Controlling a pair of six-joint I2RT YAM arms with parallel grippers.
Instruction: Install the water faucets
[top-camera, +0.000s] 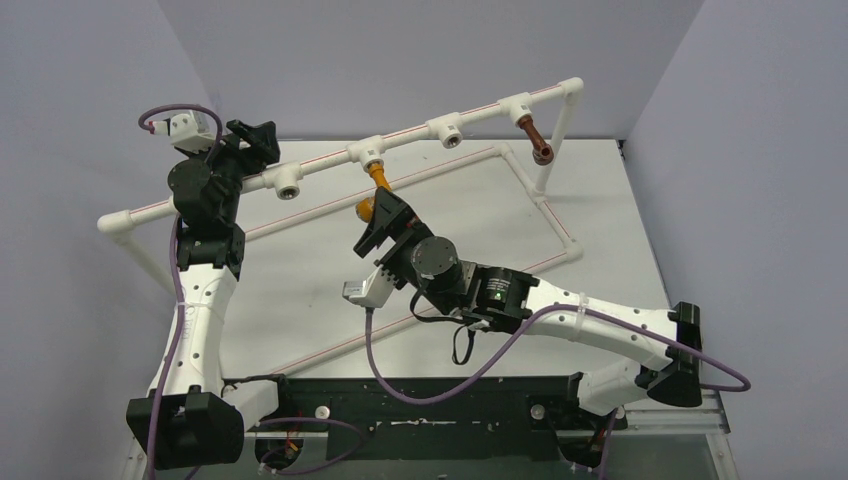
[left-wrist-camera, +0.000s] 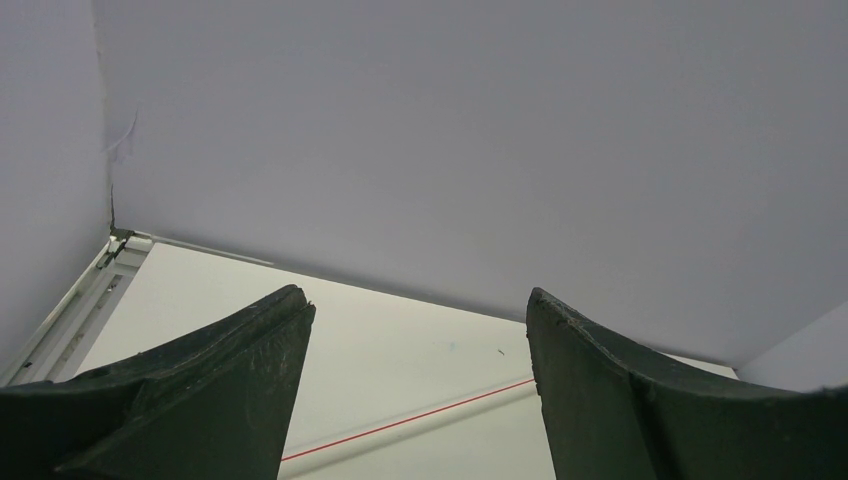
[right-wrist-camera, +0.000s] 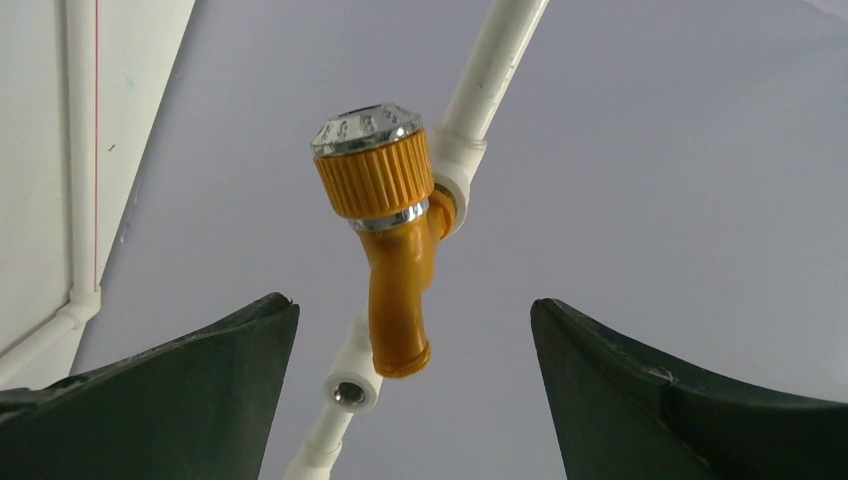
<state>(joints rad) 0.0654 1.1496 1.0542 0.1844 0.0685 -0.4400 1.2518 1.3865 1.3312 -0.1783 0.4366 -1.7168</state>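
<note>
The orange-yellow water faucet (top-camera: 376, 184) hangs from a white tee (top-camera: 372, 155) on the upper pipe, its silver-capped knob toward me. In the right wrist view this faucet (right-wrist-camera: 398, 255) sits just beyond and between my fingertips, untouched. My right gripper (top-camera: 384, 216) (right-wrist-camera: 415, 310) is open and empty right below it. The dark reddish-brown faucet (top-camera: 534, 138) hangs from a tee near the pipe's right end. My left gripper (top-camera: 258, 138) (left-wrist-camera: 420, 300) is open and empty, up by the pipe's left part, with only table and a red-lined pipe (left-wrist-camera: 400, 428) ahead of it.
The white pipe frame (top-camera: 545, 215) stands on the table with a raised upper rail. Two tee sockets (top-camera: 288, 186) (top-camera: 447, 133) on the rail are empty; one empty socket (right-wrist-camera: 350, 392) shows behind the orange faucet. Grey walls close in on three sides.
</note>
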